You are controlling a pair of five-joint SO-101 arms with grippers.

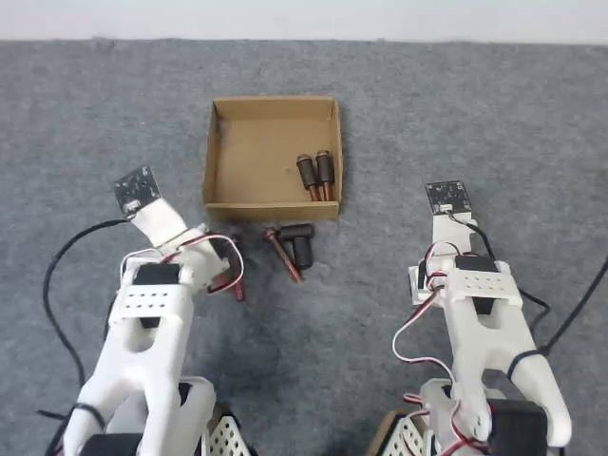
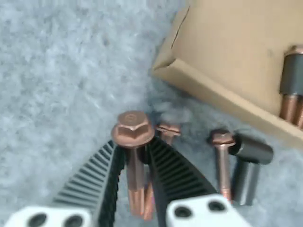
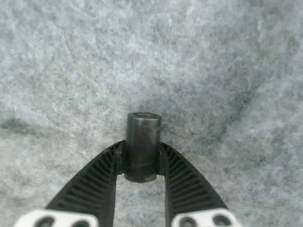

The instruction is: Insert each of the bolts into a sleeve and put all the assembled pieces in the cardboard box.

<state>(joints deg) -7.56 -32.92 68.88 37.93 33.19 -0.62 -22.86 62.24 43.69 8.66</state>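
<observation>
In the left wrist view my left gripper [image 2: 133, 144] is shut on a copper bolt [image 2: 132, 135], held head-up just above the carpet. A second bolt [image 2: 167, 129] lies right behind it. Beside them lie a loose bolt [image 2: 221, 163] and two black sleeves [image 2: 252, 149]. From above, the left gripper [image 1: 228, 266] sits just in front of the cardboard box [image 1: 217, 152], with the loose bolt [image 1: 283, 253] and sleeves [image 1: 300, 243] to its right. Two assembled pieces [image 1: 315, 175] lie in the box. My right gripper [image 3: 142, 149] is shut on a black sleeve [image 3: 143, 142], upright over bare carpet.
Grey carpet covers the whole table. The box's near wall [image 2: 222, 97] stands close ahead of the left gripper. Cables trail from both arms near the front, and the right arm [image 1: 480, 304] stands well to the right of the box.
</observation>
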